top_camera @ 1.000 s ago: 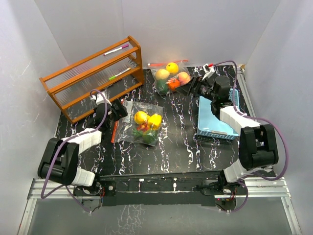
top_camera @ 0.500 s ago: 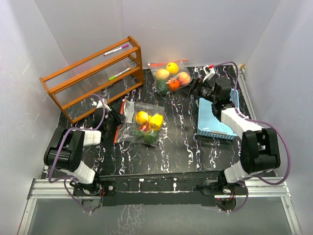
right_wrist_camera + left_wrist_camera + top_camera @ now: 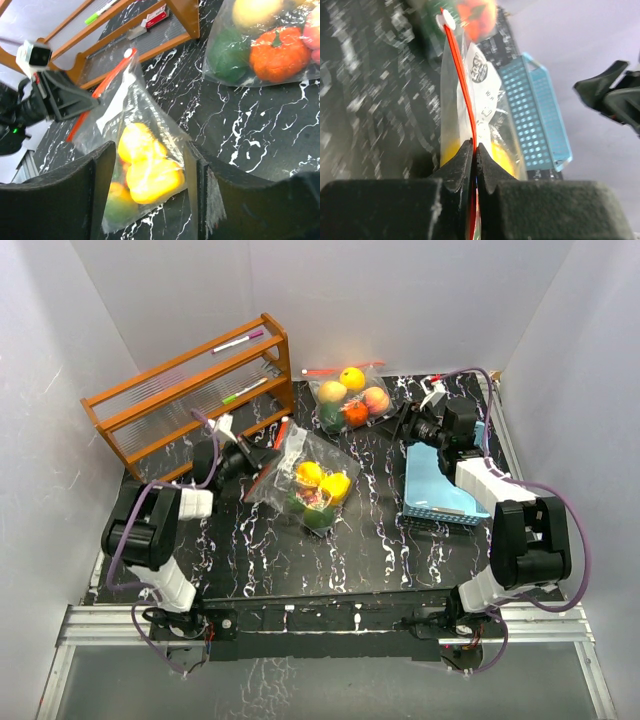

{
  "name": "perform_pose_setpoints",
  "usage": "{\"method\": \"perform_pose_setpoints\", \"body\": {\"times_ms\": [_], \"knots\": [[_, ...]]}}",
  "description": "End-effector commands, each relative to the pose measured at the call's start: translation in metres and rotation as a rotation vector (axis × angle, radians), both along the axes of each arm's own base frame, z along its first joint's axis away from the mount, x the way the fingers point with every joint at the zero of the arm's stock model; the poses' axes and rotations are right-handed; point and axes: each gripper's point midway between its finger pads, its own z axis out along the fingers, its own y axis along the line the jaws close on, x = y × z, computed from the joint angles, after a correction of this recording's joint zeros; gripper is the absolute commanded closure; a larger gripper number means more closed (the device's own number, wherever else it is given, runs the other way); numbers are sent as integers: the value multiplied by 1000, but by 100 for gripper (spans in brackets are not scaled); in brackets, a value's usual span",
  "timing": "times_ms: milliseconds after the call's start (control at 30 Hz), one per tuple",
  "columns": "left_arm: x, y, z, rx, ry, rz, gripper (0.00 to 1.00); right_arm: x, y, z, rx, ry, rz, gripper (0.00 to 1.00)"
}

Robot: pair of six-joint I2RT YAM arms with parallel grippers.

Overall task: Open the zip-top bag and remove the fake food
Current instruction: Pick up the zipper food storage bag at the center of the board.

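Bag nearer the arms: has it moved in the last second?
Yes. The bag, pinched in the left gripper, has shifted right and toward the far side, ending closer to the right end of the wooden rack.

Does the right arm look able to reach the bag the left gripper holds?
Probably yes: the right gripper is open, facing the bag across bare table; the left gripper pinches only its red zip edge.

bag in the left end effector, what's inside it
The bag shows two yellow pieces, a green one and some red between; anything under those is covered.
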Motion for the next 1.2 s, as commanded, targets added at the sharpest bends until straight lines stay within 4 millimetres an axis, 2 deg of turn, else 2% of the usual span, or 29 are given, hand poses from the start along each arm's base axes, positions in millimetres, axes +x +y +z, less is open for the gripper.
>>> {"method": "perform_pose_setpoints", "body": {"times_ms": [0,33,133,200,300,333,433,533,567,667,733,833,867,1000,1100,1167], "knots": [[36,-38,78,-101,-186,-219,100,3,6,52,24,-169,41,45],[47,-45,91,-100,-210,-265,100,6,6,55,29,-174,36,48],[62,-65,118,-91,-265,-434,100,11,8,64,61,-201,41,58],[60,-72,131,-83,-303,-527,100,16,4,67,71,-207,-4,69],[46,-75,140,-64,-347,-645,100,17,-6,78,48,-269,-94,70],[38,-75,140,-58,-358,-681,100,13,-9,89,20,-327,-143,67],[15,-73,136,-40,-371,-778,100,15,-30,95,-111,-404,-368,52],[-3,-71,134,-22,-389,-810,100,17,-39,87,-128,-390,-428,25],[-10,-72,135,-17,-396,-828,100,17,-35,83,-116,-384,-403,23],[-27,-79,140,-7,-418,-882,100,10,-9,81,-59,-391,-245,26],[-32,-83,145,-1,-431,-901,100,4,12,84,-15,-394,-108,25],[-44,-90,157,-9,-461,-945,100,-10,35,86,27,-425,62,20],[-48,-91,159,-12,-465,-956,100,-14,39,87,32,-435,102,20],[-58,-89,165,-13,-485,-979,100,-27,47,86,30,-459,193,3],[-65,-89,168,-28,-481,-997,100,-37,54,79,43,-463,287,2],[-69,-88,171,-35,-507,-1009,100,-44,61,71,73,-435,365,6]]}}
